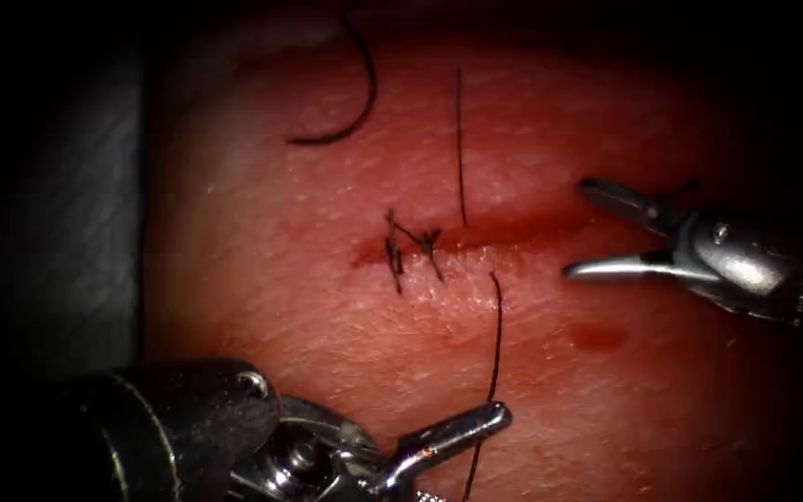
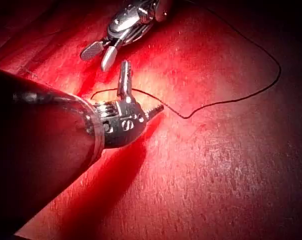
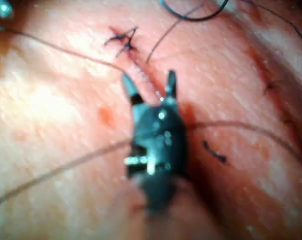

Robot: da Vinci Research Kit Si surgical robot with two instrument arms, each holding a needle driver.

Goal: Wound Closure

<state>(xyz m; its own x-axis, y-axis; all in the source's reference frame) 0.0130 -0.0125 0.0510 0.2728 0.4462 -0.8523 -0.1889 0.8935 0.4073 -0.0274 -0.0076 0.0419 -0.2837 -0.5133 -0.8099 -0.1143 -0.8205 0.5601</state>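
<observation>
Tissue carries a horizontal cut, and at its left end we see a finished knot with short dark tails. Red fluid marks a small spot below the cut toward the right.

We find the needle lying free on the tissue's surface well above the cut and to the left — neither tool holds it, and it is not in the tissue.

Our right tool sits just beyond the right end of the cut with its jaws spread wide, holding nothing; in the right wrist view its tips straddle the cut line near the knot.

Our left tool comes in from the lower left. The thread runs from the cut's lower edge down to its tip, but we cannot tell whether the jaws grip it or how far they are open. A second strand rises straight above the cut.
</observation>
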